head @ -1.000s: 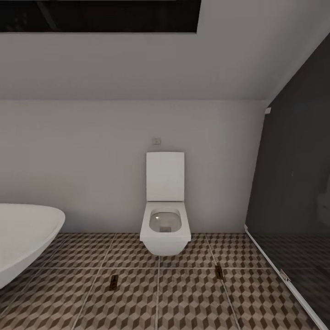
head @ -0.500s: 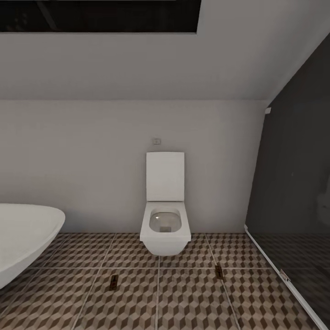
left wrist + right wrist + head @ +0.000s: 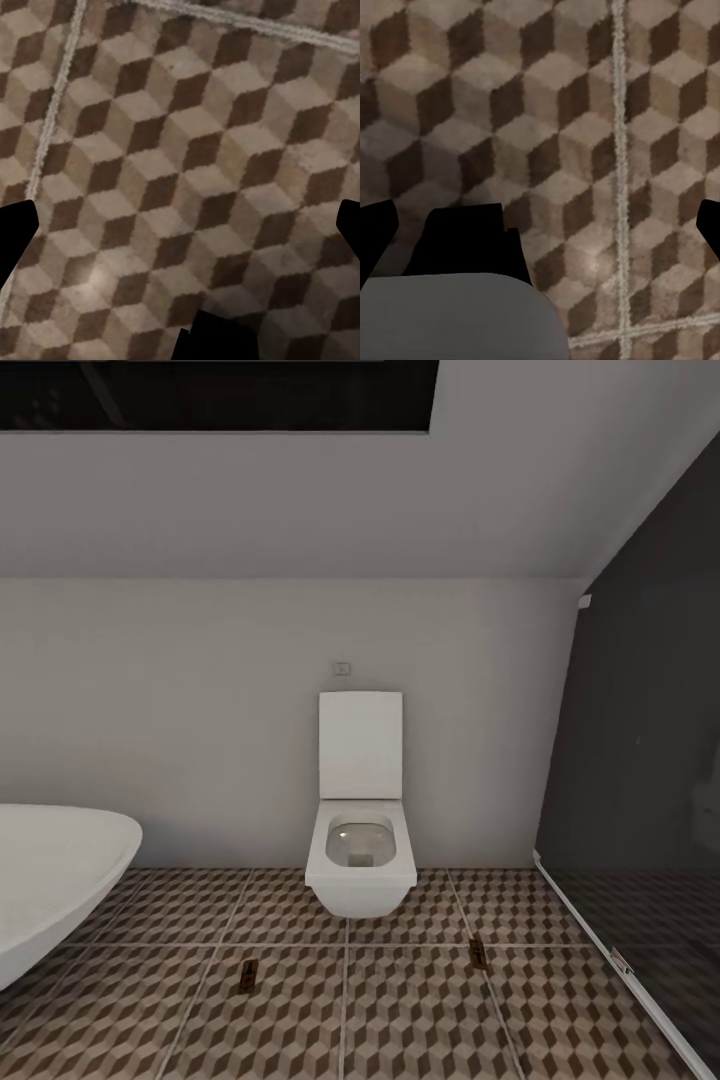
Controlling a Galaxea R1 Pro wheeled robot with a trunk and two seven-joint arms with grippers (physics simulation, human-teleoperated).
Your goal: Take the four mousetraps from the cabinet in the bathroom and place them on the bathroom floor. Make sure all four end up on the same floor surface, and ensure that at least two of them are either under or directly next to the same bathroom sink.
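two mousetraps already lie on the bathroom floor (image 3: pixel 420 1010) — one mousetrap (image 3: pixel 247 975) to the near left of the white toilet (image 3: pixel 361 840), the other mousetrap (image 3: pixel 479 954) to its near right, well apart from each other and each flat on the cube-patterned tiles. the bathtub (image 3: pixel 50 885) curves in at the left and a dark glass panel (image 3: pixel 640 780) closes the right side; no sink or cabinet is in sight here, so by my reckoning about half the job is done at best: two traps are out, two are unaccounted for, and the pair lying here may yet need moving next to the sink. the left gripper (image 3: pixel 180 225) hangs pointing down over bare tile, its dark fingertips at the far edges of the wrist view, spread wide with nothing between them. the right gripper (image 3: pixel 540 225) hangs likewise — fingers apart, empty, above a grout line, with a grey part of the robot and a dark shape beneath.
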